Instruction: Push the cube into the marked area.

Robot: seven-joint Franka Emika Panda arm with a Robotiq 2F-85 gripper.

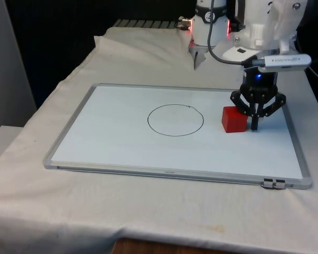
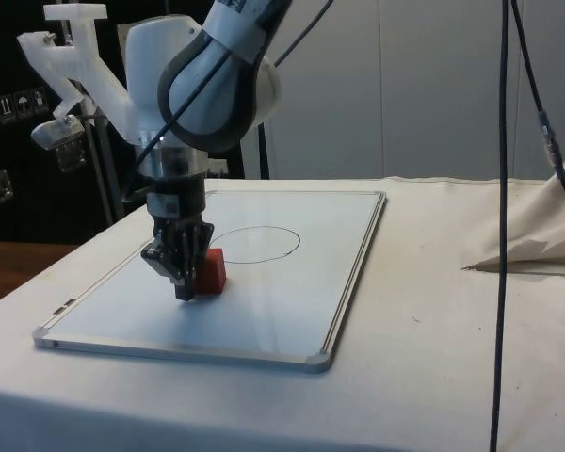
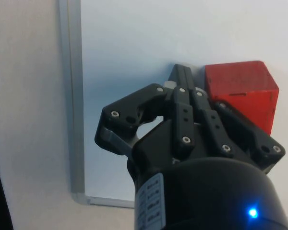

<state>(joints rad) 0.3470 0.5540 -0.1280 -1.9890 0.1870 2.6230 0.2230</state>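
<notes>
A red cube [image 1: 233, 119] rests on the whiteboard [image 1: 122, 143], to the front view's right of a hand-drawn black circle [image 1: 175, 120]. My black gripper [image 1: 254, 126] stands shut with its fingertips down on the board, right beside the cube on the side away from the circle. In the side view the gripper [image 2: 184, 290] touches or nearly touches the cube [image 2: 210, 271], with the circle [image 2: 254, 242] beyond. The wrist view has the shut fingers [image 3: 181, 79] next to the cube [image 3: 241, 93].
The whiteboard's metal frame [image 1: 299, 159] runs close to the gripper on the front view's right. White cloth [image 1: 53, 211] covers the table around the board. A cable [image 2: 502, 235] hangs down in the side view.
</notes>
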